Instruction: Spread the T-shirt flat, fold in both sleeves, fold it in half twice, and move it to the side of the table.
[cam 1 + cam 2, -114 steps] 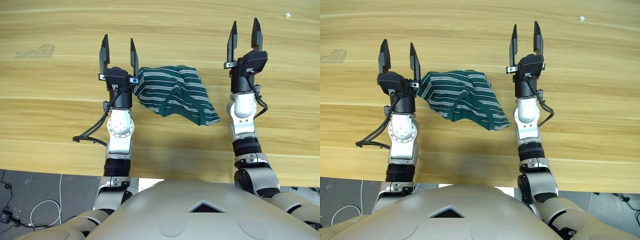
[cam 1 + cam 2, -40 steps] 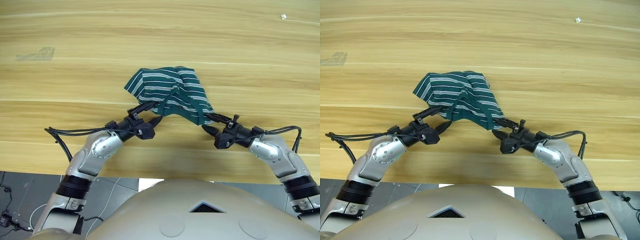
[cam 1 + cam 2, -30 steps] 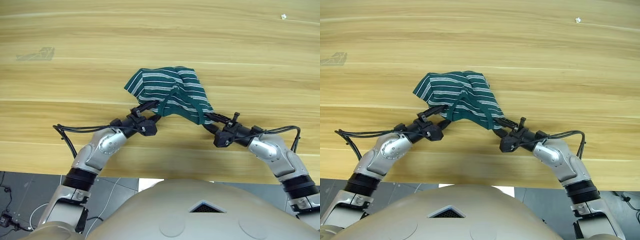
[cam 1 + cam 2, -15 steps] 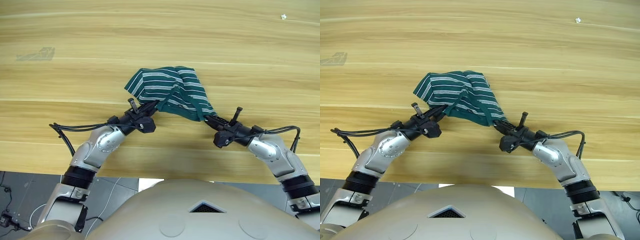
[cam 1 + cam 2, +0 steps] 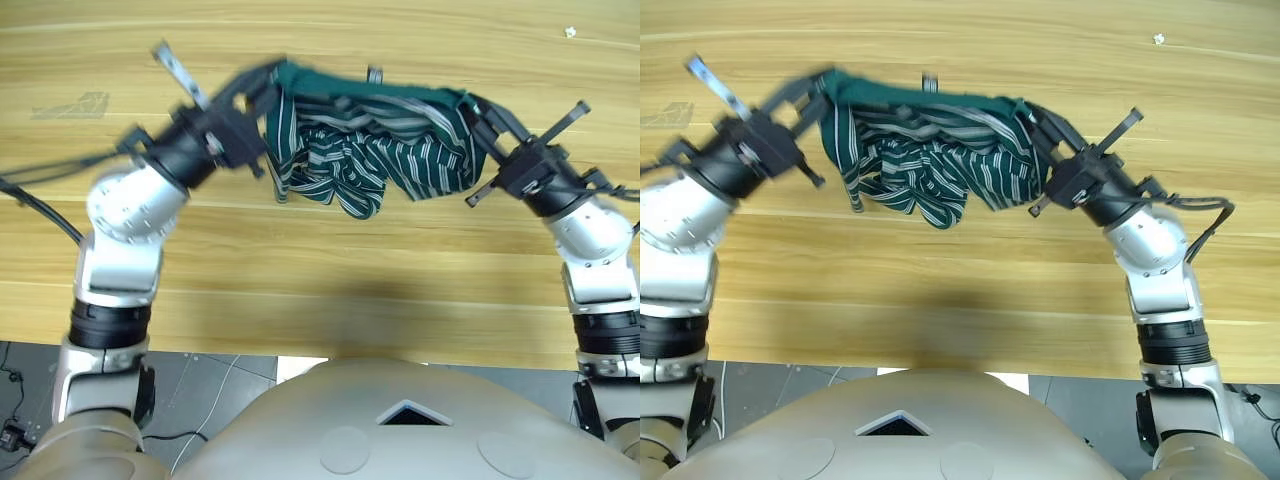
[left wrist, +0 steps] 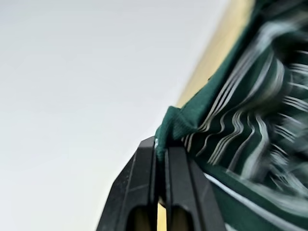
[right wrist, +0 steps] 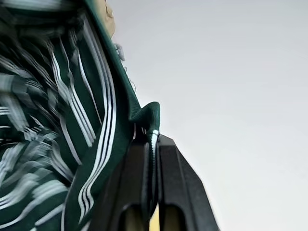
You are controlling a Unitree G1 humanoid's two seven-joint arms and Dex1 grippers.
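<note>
Wooden desk (image 5: 330, 290) under both arms. We see the shirt (image 5: 365, 140) held up above it, strung between the two pincers, top edge pulled taut and the rest sagging in bunched folds. Left pincer (image 5: 262, 88) is pinching the shirt's 9 o'clock end. Right pincer (image 5: 478, 112) is pinching its 3 o'clock end. In the wrist views we see each one pressed tight on green striped fabric. Small white speck (image 5: 570, 31) sits on the desk at 1 o'clock, well apart.

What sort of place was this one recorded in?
Likely a robotics lab or test room: a long wooden table, a grey floor with a loose cable, and a T-shirt held up between the left claw and the right claw.
</note>
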